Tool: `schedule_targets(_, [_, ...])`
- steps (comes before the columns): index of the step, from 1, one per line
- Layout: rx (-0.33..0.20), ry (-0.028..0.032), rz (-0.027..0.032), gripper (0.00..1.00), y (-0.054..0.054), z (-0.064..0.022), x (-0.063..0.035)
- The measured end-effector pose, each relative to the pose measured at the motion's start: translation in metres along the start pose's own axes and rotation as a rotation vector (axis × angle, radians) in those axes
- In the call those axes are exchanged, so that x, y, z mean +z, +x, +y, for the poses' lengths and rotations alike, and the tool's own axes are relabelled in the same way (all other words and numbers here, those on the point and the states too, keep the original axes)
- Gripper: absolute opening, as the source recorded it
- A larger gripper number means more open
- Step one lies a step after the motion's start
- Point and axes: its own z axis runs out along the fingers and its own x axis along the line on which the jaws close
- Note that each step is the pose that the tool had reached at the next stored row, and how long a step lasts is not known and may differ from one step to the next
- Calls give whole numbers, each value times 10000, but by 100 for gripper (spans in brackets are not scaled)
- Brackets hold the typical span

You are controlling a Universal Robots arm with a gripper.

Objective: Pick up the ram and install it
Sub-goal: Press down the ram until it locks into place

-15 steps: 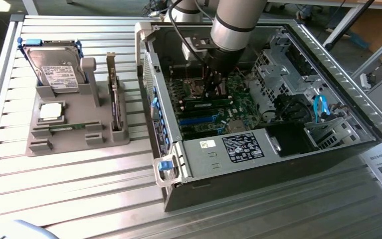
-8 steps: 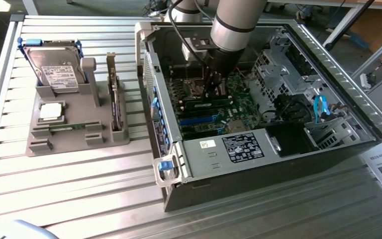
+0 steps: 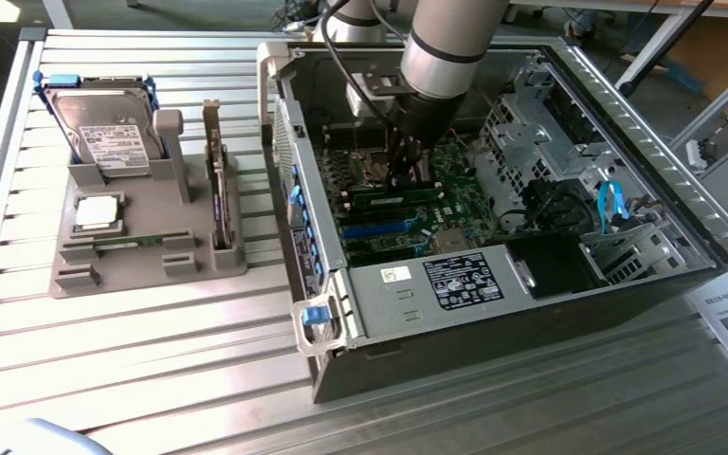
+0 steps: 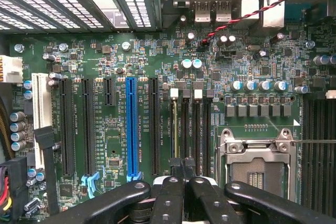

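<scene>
Gripper [image 4: 183,167] closed, fingertips together, down inside the computer case [image 3: 667,171] over the motherboard [image 4: 115,145] slots, seemingly holding nothing.

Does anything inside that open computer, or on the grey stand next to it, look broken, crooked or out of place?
Nothing stands out. The computer case lies open on its side, the motherboard looks intact, its processor socket sits empty, and the hard drive stands upright in the grey holder.

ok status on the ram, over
pincer shut, low over the memory slots. ram edge-on at the slots, grip unclear. nothing in the way.
</scene>
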Motion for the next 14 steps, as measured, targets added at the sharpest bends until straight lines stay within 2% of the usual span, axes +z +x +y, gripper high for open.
schedule_targets(14, [0,0,-1,10,0,0,20])
